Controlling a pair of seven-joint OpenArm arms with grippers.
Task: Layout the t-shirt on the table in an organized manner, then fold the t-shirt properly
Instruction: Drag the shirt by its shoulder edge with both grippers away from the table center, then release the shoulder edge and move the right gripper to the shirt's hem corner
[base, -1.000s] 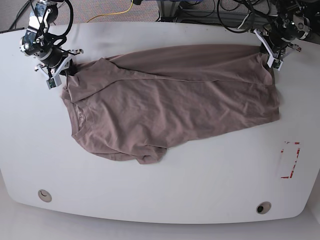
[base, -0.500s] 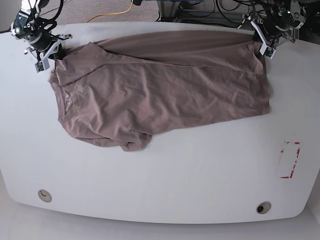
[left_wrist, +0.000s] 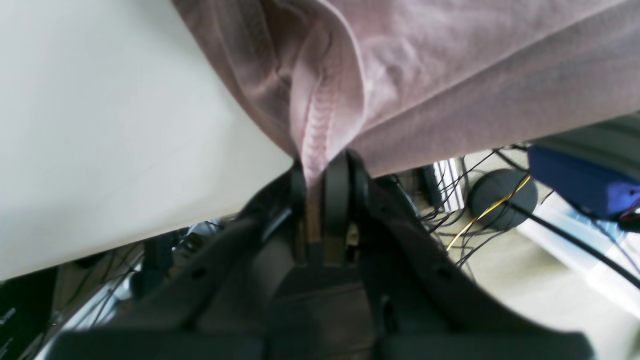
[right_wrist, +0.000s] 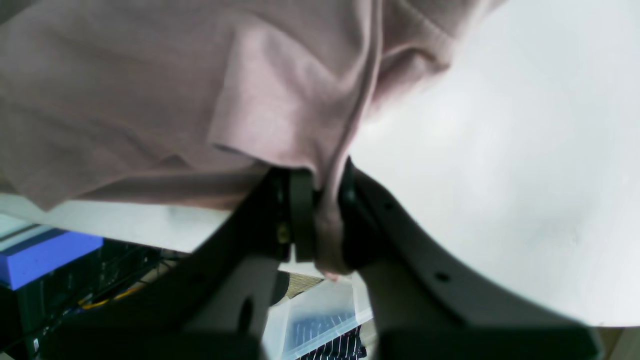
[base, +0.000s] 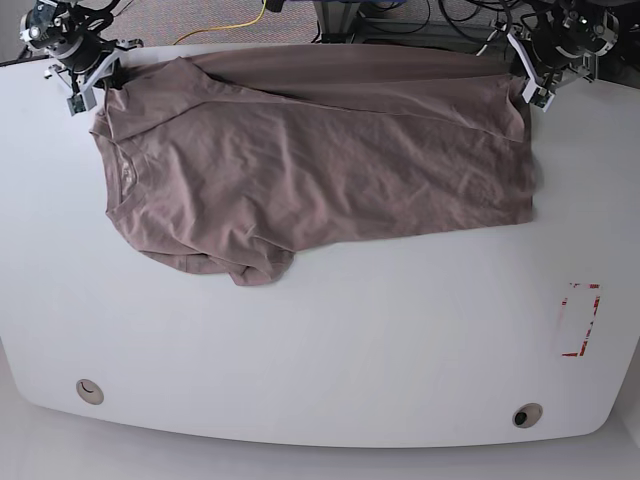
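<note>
T-shirt (base: 320, 165) cloth is pinched at two corners: the hem by the left gripper (left_wrist: 320, 175), the shoulder by the right gripper (right_wrist: 320, 200). Over the last second it has been dragged toward the far edge of the table (base: 320, 360), apparently overhanging it; the near sleeve remains bunched, so layout is unfinished.
</note>
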